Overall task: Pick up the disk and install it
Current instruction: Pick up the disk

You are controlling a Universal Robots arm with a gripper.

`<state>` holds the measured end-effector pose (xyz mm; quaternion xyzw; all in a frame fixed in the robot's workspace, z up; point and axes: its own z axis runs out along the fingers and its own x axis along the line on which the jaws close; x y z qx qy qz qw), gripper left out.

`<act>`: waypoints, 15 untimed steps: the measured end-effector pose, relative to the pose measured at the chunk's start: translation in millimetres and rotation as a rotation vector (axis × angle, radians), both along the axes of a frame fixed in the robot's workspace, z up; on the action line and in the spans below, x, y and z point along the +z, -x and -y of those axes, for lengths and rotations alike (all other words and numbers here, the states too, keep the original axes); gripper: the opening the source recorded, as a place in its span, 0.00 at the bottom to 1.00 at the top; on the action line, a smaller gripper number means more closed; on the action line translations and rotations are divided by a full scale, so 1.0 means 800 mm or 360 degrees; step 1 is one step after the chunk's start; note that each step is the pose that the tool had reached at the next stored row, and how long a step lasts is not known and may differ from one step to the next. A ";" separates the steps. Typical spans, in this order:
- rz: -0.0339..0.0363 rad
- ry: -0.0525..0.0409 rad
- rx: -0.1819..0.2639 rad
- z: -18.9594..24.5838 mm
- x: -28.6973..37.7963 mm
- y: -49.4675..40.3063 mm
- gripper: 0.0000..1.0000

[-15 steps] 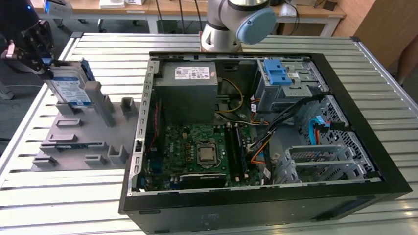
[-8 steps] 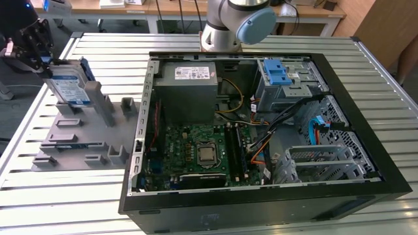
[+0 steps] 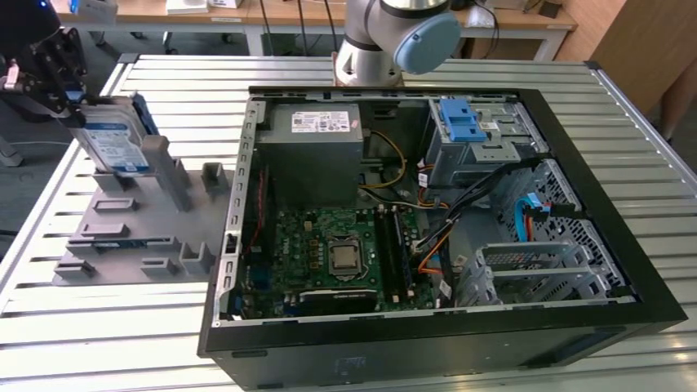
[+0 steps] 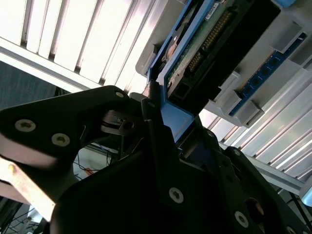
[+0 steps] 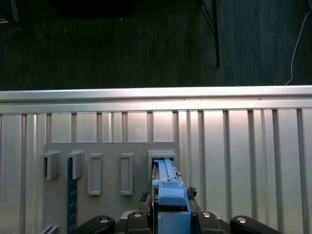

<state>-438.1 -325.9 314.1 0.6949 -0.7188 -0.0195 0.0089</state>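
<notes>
Work surface (image 3: 130, 343): silver metal slats, evenly spaced, with bright glare on them in the exterior view. Beyond its far edge stands a wood-topped desk (image 3: 294, 15) on white legs. A wooden panel (image 3: 642, 49) stands at the exterior view's right. Floor (image 5: 122, 48): dark grey, visible past the surface edge in the first wrist view, with a black cable (image 5: 216, 34) seen against it.

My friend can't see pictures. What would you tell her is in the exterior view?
A black robot gripper grips a silver disk with blue rails, standing on edge at a grey holder on a slatted metal table, at the exterior view's left. To its right lies an open computer case with its green circuit board showing.
</notes>
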 end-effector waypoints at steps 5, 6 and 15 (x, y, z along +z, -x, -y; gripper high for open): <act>0.0000 0.0000 0.0000 0.0000 0.0029 0.000 0.36; 0.0000 0.0000 0.0000 0.0000 0.0036 0.000 0.36; 0.0000 0.0000 0.0000 0.0000 0.0085 0.000 0.36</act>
